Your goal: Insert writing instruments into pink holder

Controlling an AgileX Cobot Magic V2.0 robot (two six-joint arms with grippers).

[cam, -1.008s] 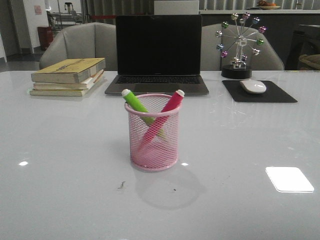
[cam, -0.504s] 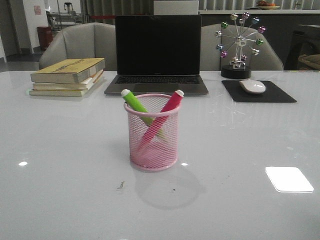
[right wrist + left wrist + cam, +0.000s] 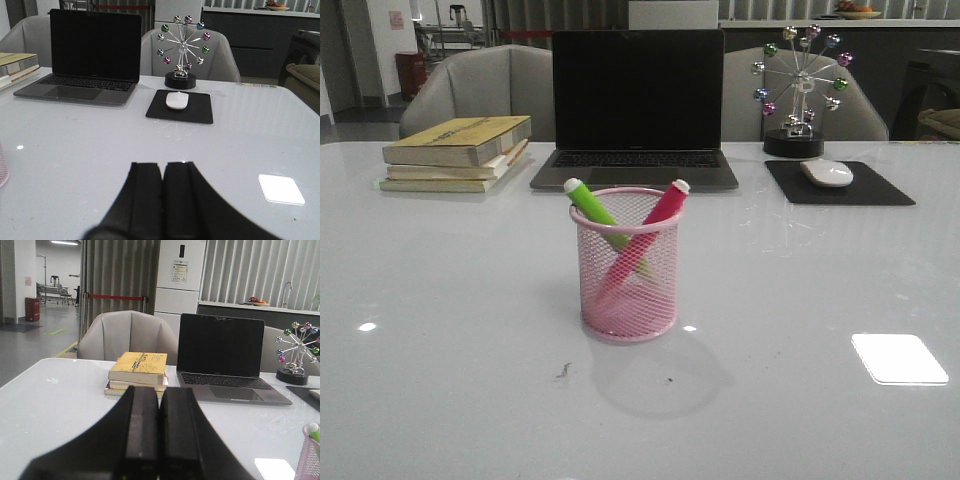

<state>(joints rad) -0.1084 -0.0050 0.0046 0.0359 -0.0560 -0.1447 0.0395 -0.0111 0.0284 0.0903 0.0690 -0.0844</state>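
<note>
Left gripper [image 3: 159,432] and right gripper [image 3: 162,197]: black fingers pressed together, clenched on nothing, both well apart from the pink wire-mesh cylindrical holder [image 3: 625,265], which stands upright in front of the dark open laptop [image 3: 637,105]. Inside the holder, crossed and leaning on the rim: lime green marker [image 3: 592,208] and magenta marker [image 3: 660,212]. Judgement: markers light, rigid, smooth plastic, likely slippery; grip the exposed upper barrel. Holder light, may tip.
</note>
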